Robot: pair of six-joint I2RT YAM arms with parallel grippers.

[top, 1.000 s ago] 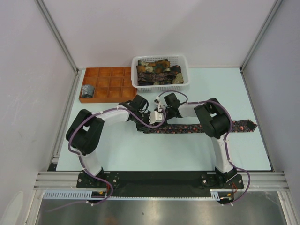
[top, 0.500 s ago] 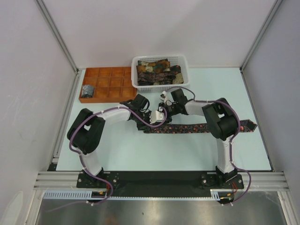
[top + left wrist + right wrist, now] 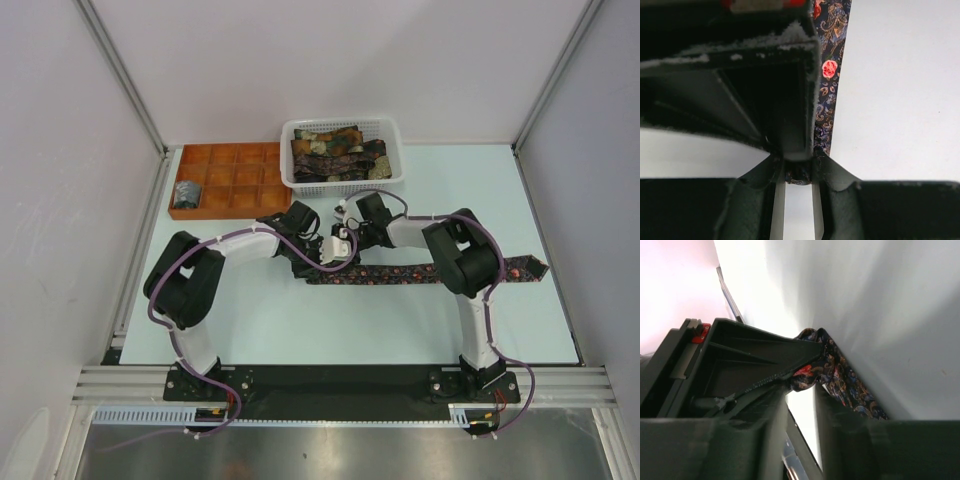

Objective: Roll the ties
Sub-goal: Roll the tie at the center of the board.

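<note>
Tie on the table: 1 dark tie with small pink-red marks lies flat across the middle of the pale table, its pointed end out at your right and its other end under the 2 grippers.
Left gripper: your left gripper is clenched on the tie's near end, a small wad of cloth pinched between its fingertips.
Right gripper: your right gripper has its jaws partly apart around a bunched fold of the same tie; whether it grips or merely touches, I cannot tell.
Step in hand: by my reading, you are starting the roll at the tie's left end, with most of its length unrolled.
Next move: it likely calls for 1 gripper to pin the fold while the other turns it over toward the right.
Other ties: more ties sit in the white basket; 1 dark roll sits in the orange tray.
View differences: the top view shows the whole layout but hides the fingertips; only the wrist views show the cloth between them.
</note>
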